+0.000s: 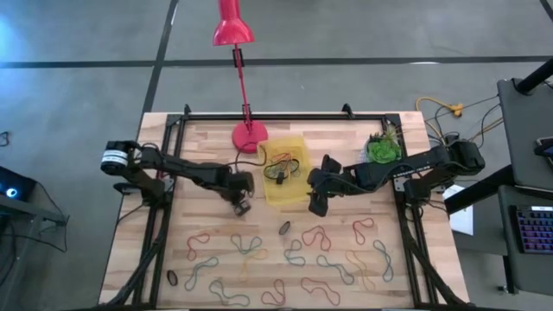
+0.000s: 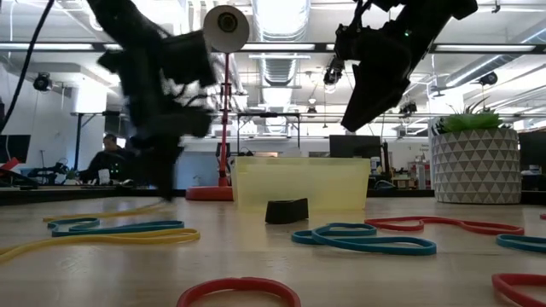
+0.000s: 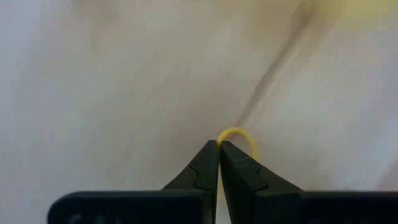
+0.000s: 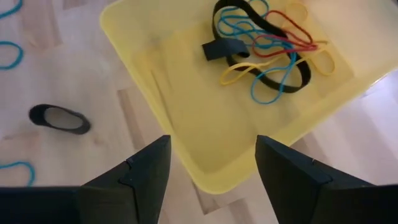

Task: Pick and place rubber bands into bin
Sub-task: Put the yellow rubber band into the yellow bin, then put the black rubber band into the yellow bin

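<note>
Where fingers meet, left tool (image 3: 219, 146) pinching yellow rubber band (image 3: 239, 135), right tool (image 4: 211, 162) wide above bin (image 4: 186, 112).

**Room and surroundings around my station**

My table (image 1: 346, 250) has a light wood-plank top inside a black frame. I see grey concrete floor (image 1: 78, 52) around it, crossed by dark lines. A red desk lamp (image 1: 233, 33) stands on its round base at the table's far edge; a white patterned pot with a green plant (image 2: 474, 164) sits near the far right corner. Yellow cables (image 1: 445, 108) lie on the floor beyond that corner. A dark desk with a keyboard (image 1: 534, 231) stands to my right. Level view: open ceiling with ducts and strip lights (image 2: 281, 13), monitors behind, and a seated person (image 2: 107, 158) far left.
</note>
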Robot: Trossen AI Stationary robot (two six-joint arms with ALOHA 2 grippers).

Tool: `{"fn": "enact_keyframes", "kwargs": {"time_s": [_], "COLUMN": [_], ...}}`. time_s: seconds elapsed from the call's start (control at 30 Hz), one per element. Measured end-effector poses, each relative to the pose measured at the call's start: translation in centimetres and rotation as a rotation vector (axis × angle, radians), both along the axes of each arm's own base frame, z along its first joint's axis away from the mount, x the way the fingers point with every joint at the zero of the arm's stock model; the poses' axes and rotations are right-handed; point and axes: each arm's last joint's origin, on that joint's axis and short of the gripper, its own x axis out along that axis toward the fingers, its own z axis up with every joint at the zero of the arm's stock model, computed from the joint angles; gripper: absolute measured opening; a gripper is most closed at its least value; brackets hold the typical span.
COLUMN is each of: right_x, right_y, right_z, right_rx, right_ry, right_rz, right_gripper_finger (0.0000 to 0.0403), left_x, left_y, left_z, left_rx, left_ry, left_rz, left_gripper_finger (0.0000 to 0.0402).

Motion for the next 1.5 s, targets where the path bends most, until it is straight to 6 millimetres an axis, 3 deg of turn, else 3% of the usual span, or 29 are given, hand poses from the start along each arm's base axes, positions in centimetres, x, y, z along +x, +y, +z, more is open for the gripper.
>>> {"fn": "enact_keyframes", "kwargs": {"time_s": [0.17,0.53,0.67,0.83,1.07,1.27,1.5], "right_x": [0.0,-0.3,-0.8,-1.3,-1.6,-1.8,-0.8], "right_y": [-0.2,-0.5,-0.5,-0.5,-0.2,1.7,4.0], "right_z": [-0.1,-0.6,-0.9,-1.2,-1.3,-1.4,-1.7], "right_rx": [-0.016,-0.015,-0.011,-0.013,0.011,0.01,-0.128], "right_ry": [0.006,0.027,0.074,0.136,0.154,0.181,0.154], "right_rz": [-0.01,-0.022,-0.035,-0.041,-0.071,0.092,0.448], "right_gripper_finger": [0.0219,0.0219,0.0219,0.0219,0.0219,0.0219,0.0219], "left_x": [2.0,5.2,6.0,7.3,9.3,10.3,9.4], "left_y": [0.0,0.7,1.7,3.7,5.1,4.8,3.4], "left_z": [3.2,14.4,16.9,17.0,12.7,10.1,10.8], "left_rx": [0.021,0.255,0.332,0.38,0.367,0.326,0.316], "left_ry": [-0.109,-0.369,-0.416,-0.405,-0.289,-0.212,-0.172], "left_rz": [-0.03,-0.105,-0.12,-0.12,-0.119,-0.145,-0.201], "left_gripper_finger": [0.0,0.0,0.0,0.0,0.0008,0.0079,0.0176]}}
